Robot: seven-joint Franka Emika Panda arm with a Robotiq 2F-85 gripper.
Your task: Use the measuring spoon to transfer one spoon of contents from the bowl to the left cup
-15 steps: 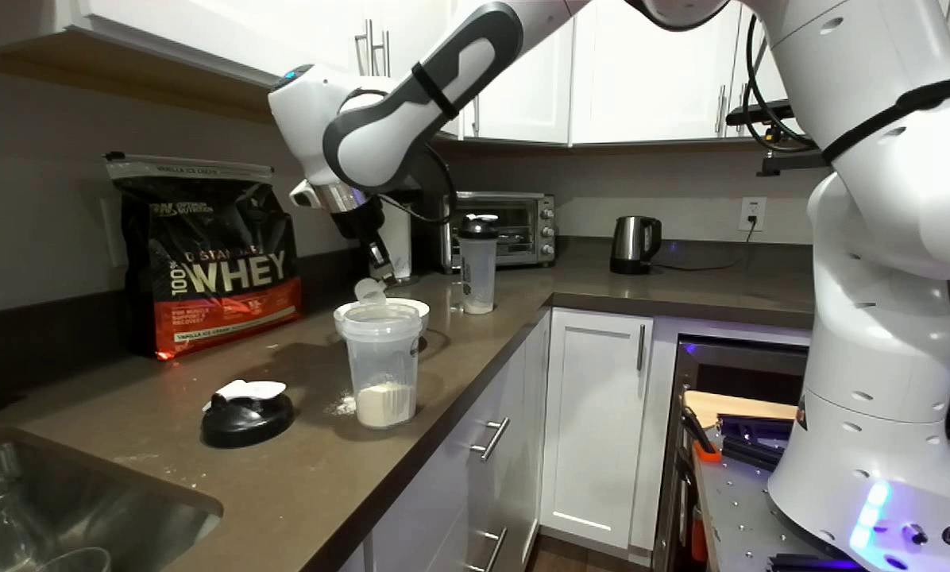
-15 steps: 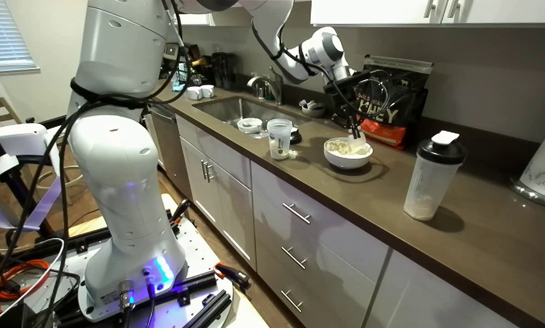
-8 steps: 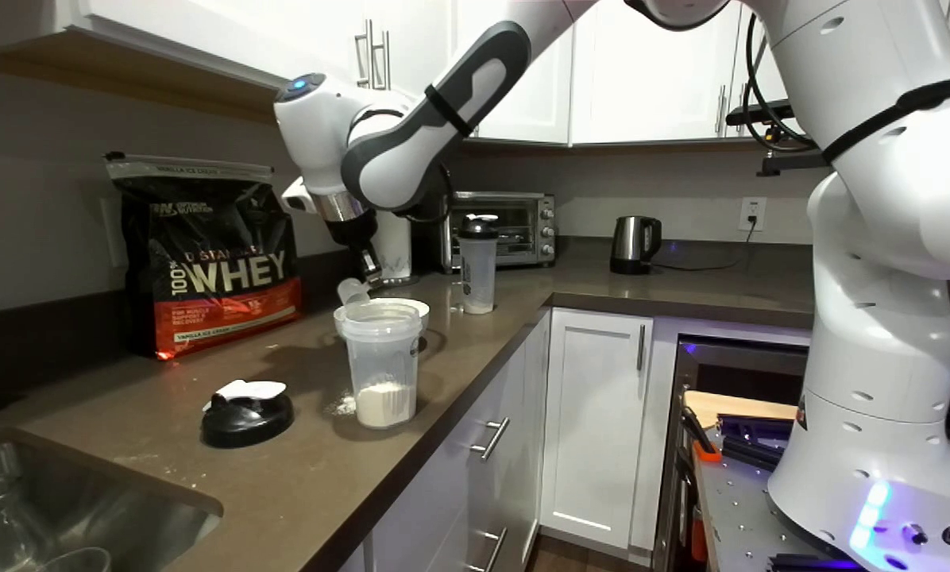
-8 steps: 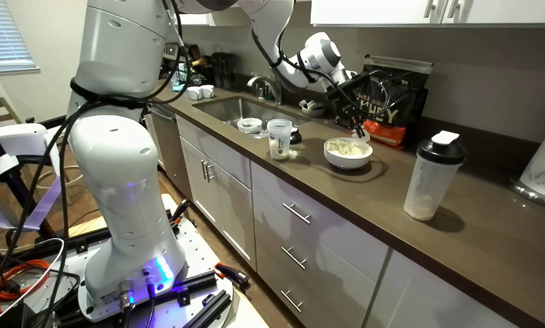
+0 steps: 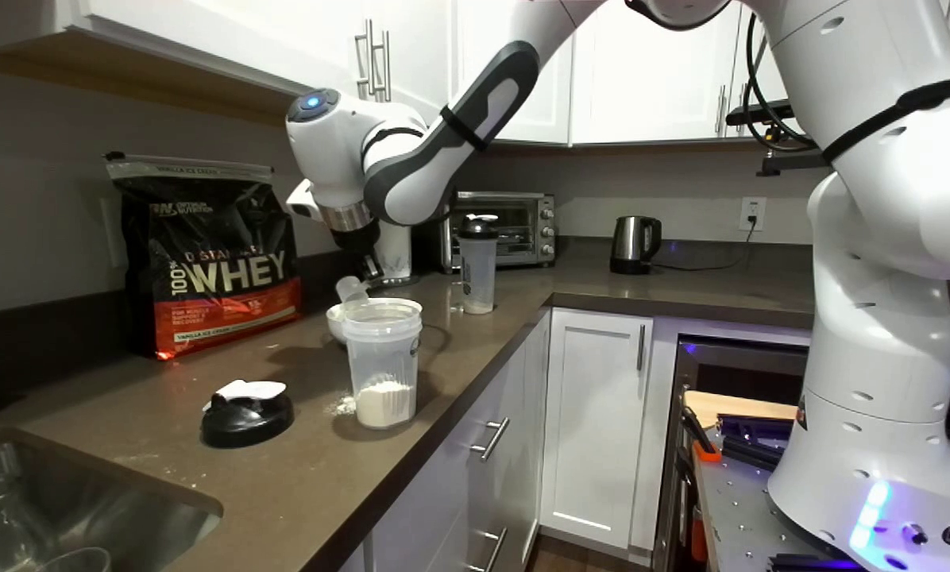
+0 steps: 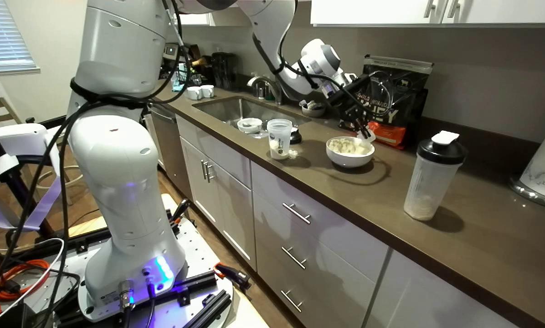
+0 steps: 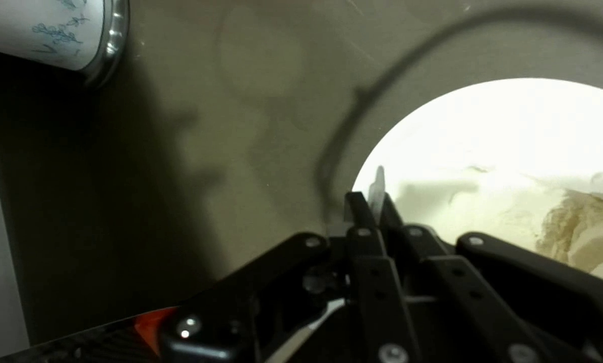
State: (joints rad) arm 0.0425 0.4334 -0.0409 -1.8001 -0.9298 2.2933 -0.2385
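Sink (image 5: 133, 508): near left, set into the brown counter (image 5: 284, 485).
Lid (image 5: 246, 421): just beyond the sink, black, lying on the counter with a white tab (image 5: 250, 389) on it.
Left cup (image 5: 380, 357): to the right of the lid, open and upright; pale powder (image 5: 385, 403) fills its bottom.
Scatter (image 5: 345, 405): a small patch of powder just left of that cup.
Whey bag (image 5: 213, 266): black and red, standing at the left, beyond the lid.
Bowl (image 6: 349, 160): just beyond the left cup, white, powder heaped in it.
Measuring spoon (image 5: 351, 290): held between my fingers (image 7: 361, 212), tilted, at the bowl's rim on the bag's side — whether it touches the rim, or carries powder, I cannot tell.
My gripper (image 7: 373, 204): angled down by the bowl, pinching the spoon; a thin translucent edge of it shows between my tips in the wrist view.
Right cup (image 5: 478, 266): beyond the bowl and to its right, upright, capped in black, with a little powder at the bottom.
White roll (image 5: 396, 250): behind my gripper, on a metal base (image 7: 111, 48).
Toaster oven (image 5: 527, 256): far, beyond the right cup.
Kettle (image 5: 630, 242): far right — steel and black, standing on the counter.
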